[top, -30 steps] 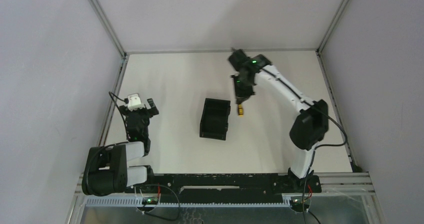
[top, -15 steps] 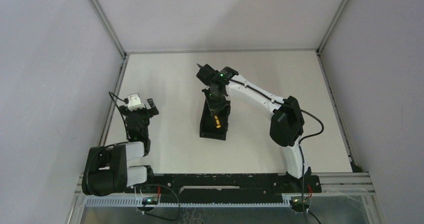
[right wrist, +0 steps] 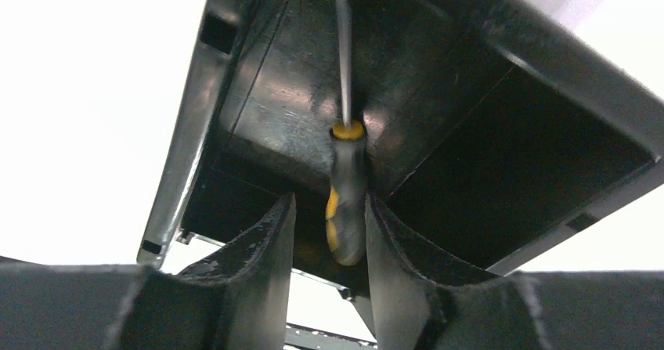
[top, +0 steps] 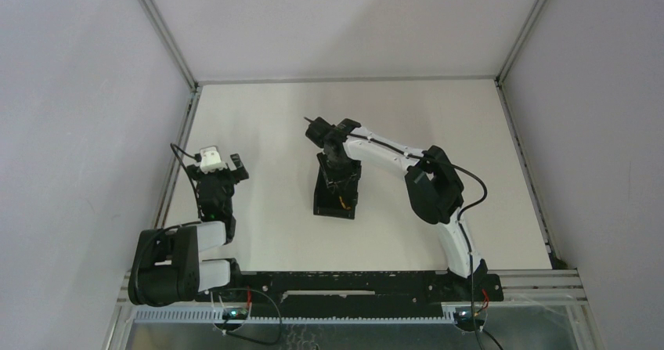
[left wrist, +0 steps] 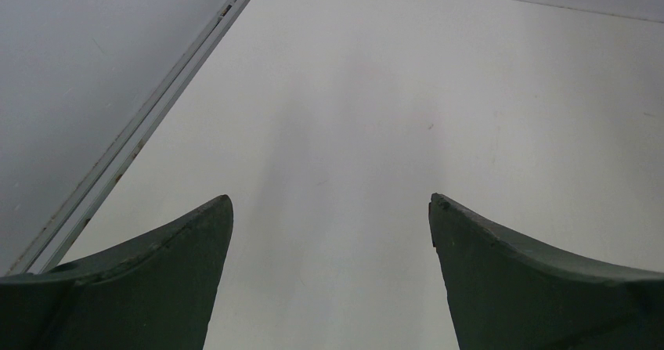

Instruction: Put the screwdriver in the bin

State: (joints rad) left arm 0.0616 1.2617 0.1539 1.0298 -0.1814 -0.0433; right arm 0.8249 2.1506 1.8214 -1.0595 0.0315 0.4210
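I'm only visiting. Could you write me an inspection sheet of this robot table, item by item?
Surface: white table, plain.
Job's things: screwdriver inside the black bin, shaft pointing away from the right gripper.
Clutter: nothing seen.
Grippers: right gripper over the bin, jaws parted beside the handle; left gripper open, holding nothing.
Cables: black cables loop off both arms.
Surroundings: white walls, metal frame.
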